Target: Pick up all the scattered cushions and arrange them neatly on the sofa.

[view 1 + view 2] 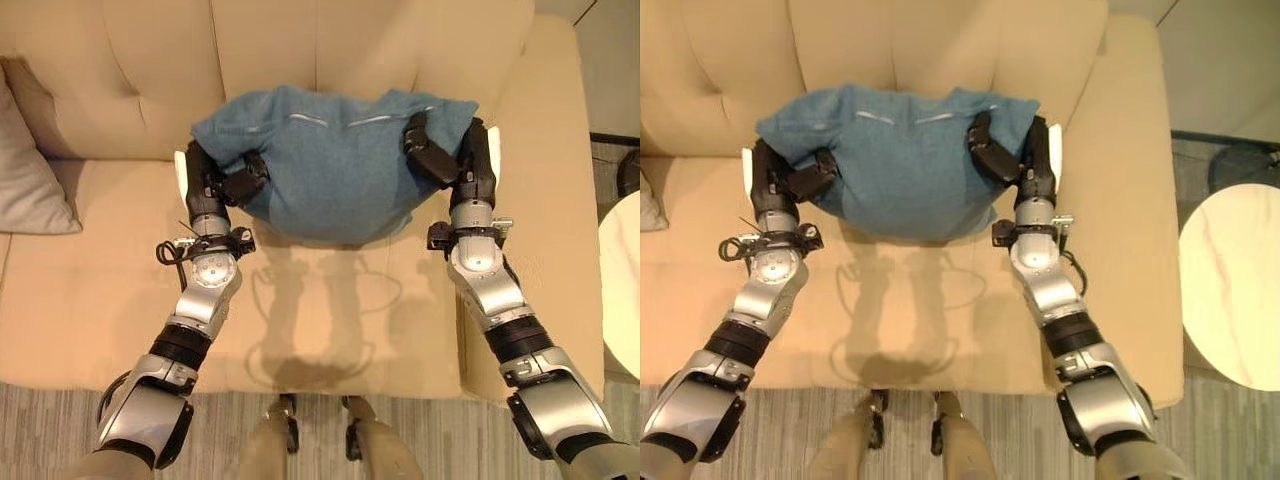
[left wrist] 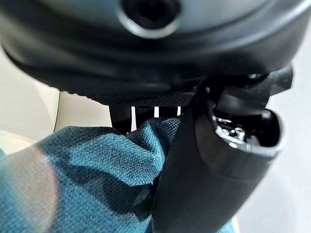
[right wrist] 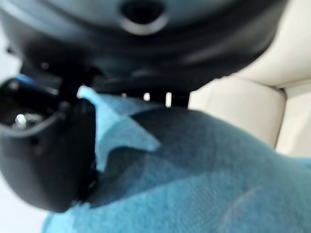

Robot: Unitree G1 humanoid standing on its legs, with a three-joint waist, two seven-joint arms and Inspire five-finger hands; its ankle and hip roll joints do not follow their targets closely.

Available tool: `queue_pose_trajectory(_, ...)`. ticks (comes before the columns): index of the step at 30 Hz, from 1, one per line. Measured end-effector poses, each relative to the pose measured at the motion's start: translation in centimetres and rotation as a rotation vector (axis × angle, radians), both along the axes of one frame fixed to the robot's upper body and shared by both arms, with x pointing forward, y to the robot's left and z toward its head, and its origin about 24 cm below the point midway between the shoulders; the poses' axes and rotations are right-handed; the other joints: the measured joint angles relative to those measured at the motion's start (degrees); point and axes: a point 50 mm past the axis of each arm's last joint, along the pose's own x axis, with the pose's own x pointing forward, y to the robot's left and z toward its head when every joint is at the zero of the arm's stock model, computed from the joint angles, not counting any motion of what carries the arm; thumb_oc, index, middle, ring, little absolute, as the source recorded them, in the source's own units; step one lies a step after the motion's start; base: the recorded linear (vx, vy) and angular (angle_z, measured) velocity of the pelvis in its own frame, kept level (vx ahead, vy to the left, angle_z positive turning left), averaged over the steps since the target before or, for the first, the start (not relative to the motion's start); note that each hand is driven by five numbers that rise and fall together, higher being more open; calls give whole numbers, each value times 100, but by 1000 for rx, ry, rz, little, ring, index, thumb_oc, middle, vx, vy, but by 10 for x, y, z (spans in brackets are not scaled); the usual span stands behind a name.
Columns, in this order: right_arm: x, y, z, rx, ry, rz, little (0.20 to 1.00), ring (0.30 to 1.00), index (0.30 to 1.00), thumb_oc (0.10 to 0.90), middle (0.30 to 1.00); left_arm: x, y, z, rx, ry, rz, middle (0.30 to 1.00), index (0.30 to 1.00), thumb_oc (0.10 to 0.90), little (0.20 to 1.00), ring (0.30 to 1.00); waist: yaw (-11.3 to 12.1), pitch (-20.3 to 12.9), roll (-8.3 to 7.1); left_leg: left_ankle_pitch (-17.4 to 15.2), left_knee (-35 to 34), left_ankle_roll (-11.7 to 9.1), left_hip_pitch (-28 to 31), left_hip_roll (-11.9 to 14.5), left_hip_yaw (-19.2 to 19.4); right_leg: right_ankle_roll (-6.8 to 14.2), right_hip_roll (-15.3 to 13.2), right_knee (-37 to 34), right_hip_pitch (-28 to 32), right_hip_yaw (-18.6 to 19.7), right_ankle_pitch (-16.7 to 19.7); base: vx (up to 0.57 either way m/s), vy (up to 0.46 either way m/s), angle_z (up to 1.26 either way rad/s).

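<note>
A teal blue cushion (image 1: 330,170) hangs over the beige sofa seat (image 1: 100,300), close to the backrest, held between both hands. My left hand (image 1: 215,180) grips its left side, thumb (image 2: 204,184) pressed on top of the cloth and fingers under it. On the right corner my right hand (image 1: 455,155) does the same, with the thumb (image 3: 43,145) lying over the fabric. The teal cloth (image 2: 87,184) bunches against my left palm, and the cushion (image 3: 194,179) spreads out past my right hand.
A grey cushion (image 1: 30,180) leans at the sofa's left end. The sofa's right armrest (image 1: 555,200) runs beside my right arm. A round white table (image 1: 1230,290) stands on the floor to the right. Striped grey carpet (image 1: 60,430) lies before the sofa.
</note>
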Motion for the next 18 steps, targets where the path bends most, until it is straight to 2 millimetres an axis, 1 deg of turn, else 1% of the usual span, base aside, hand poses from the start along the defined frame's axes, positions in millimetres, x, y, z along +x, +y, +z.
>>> queue_pose_trajectory(1, 0, 2, 2, 5, -8, 6, 300, 300, 300, 400, 300, 0, 0, 5, -1, -20, -2, 300, 300, 400, 300, 300, -25, 12, 18, -103, -62, -76, 26, 52, -125, 46, 13, 0, -13, -13, -36, 2, -14, -32)
queue_pose_trajectory(2, -1, -1, 3, 7, -13, -4, 300, 300, 300, 400, 300, 1, -2, 10, 2, -30, -8, 300, 300, 400, 300, 300, -90, 24, 29, -103, -101, -75, 27, 13, -130, 55, -22, -1, -17, -31, -36, 0, 0, 0)
queue_pose_trajectory(3, -1, -4, 3, 15, -13, -18, 300, 300, 300, 400, 300, 1, -5, 10, 6, -30, -21, 300, 300, 400, 300, 300, -105, 24, 28, -102, -138, -75, 59, -25, -139, 86, -59, -2, -9, -29, -40, 8, -12, 7)
queue_pose_trajectory(6, -2, -4, -5, 23, 6, -19, 300, 300, 300, 400, 300, 0, -7, 2, -2, -7, -25, 300, 300, 400, 300, 300, -133, 24, 28, -100, -191, -76, 218, -127, -145, 193, -166, -3, 126, -25, -92, 9, -9, 3)
queue_pose_trajectory(8, -6, -2, -16, 34, 25, -14, 300, 300, 300, 400, 300, -6, -4, -12, -10, 25, -25, 300, 300, 400, 300, 300, -139, 24, 28, -100, -240, -76, 399, -156, -146, 256, -202, -7, 285, -24, -136, -1, -4, 2)
queue_pose_trajectory(10, -11, -4, -25, 34, 41, -16, 300, 300, 300, 400, 300, -11, -5, -22, -22, 45, -30, 300, 300, 400, 300, 300, -127, 24, 28, -101, -241, -76, 470, -160, -158, 277, -208, -8, 365, -26, -152, 0, 0, 0)
queue_pose_trajectory(12, -13, -5, -27, 31, 43, -14, 300, 300, 300, 400, 300, -12, -6, -23, -27, 46, -34, 300, 300, 400, 300, 300, -132, 24, 29, -102, -243, -77, 469, -150, -172, 294, -194, -9, 364, -27, -165, 0, 0, 0)
queue_pose_trajectory(15, -23, -13, -35, 48, 47, -25, 300, 300, 300, 400, 300, -21, -8, -24, -46, 27, -54, 300, 300, 400, 300, 300, -143, 24, 30, -104, -244, -77, 467, -133, -195, 295, -171, -10, 362, -26, -166, 0, 0, 0)
queue_pose_trajectory(18, -36, -17, -40, 60, 38, -21, 300, 300, 300, 400, 300, -35, -9, -27, -90, 7, -75, 300, 300, 400, 300, 300, -152, 31, 42, -109, -246, -74, 455, -129, -196, 291, -168, -10, 345, -24, -162, 0, 0, 0)
